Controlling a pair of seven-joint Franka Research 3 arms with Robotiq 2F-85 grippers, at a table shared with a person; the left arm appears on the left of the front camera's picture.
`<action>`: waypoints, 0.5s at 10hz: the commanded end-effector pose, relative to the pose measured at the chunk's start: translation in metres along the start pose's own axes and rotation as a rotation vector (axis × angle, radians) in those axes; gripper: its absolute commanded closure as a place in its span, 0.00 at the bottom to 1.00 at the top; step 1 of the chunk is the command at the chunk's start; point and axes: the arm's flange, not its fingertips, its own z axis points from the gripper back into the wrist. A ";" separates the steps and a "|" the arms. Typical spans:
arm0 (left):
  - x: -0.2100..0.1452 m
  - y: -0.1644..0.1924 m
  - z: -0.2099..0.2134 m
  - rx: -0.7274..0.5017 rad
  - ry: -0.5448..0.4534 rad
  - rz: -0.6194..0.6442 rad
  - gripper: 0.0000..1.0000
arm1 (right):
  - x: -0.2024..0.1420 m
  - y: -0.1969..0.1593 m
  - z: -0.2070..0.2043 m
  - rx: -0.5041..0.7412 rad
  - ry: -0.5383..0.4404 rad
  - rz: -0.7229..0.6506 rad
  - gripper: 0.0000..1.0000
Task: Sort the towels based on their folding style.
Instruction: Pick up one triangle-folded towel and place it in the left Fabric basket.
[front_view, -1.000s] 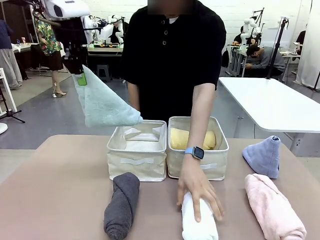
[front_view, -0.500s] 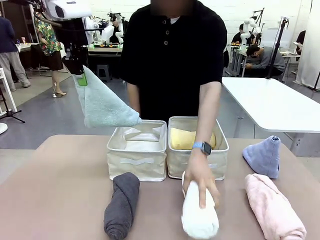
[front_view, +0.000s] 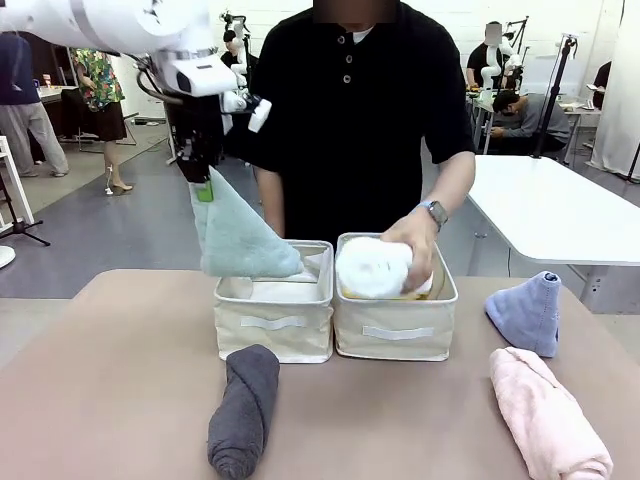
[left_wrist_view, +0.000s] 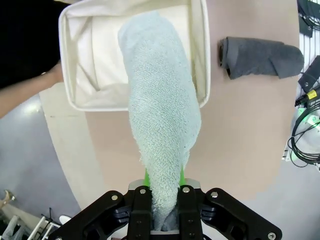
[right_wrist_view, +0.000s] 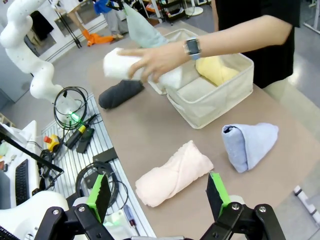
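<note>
One fuzzy mint cone (front_view: 240, 240) hangs tip-up, clamped in your left gripper (front_view: 205, 188), over the soft left bin (front_view: 272, 322) at its open rim. Your right gripper (right_wrist_view: 157, 186) stands with jaws apart above the pink roll (right_wrist_view: 175, 172). Bare tabletop (front_view: 120, 380) lies to the left.

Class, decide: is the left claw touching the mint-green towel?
Touching. The left wrist view shows the left claw shut on the mint-green towel at its narrow end, with no gap.

Our left gripper (front_view: 205, 188) hangs just above the left bin (front_view: 272, 322), fingers pointing down, clamped on the mint towel (front_view: 240, 240). Our right gripper (right_wrist_view: 158, 187) sits well off to that bin's right, jaws wide apart, holding nothing.
</note>
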 end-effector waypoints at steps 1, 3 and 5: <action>0.014 0.004 -0.005 -0.001 0.029 -0.012 0.84 | 0.001 -0.001 0.001 0.012 -0.032 0.016 0.00; 0.027 0.006 -0.019 -0.048 0.007 -0.036 0.84 | 0.001 -0.001 0.001 0.012 -0.032 0.016 0.00; 0.038 0.010 -0.028 -0.073 -0.013 -0.036 0.84 | 0.001 -0.001 0.001 0.012 -0.032 0.016 0.00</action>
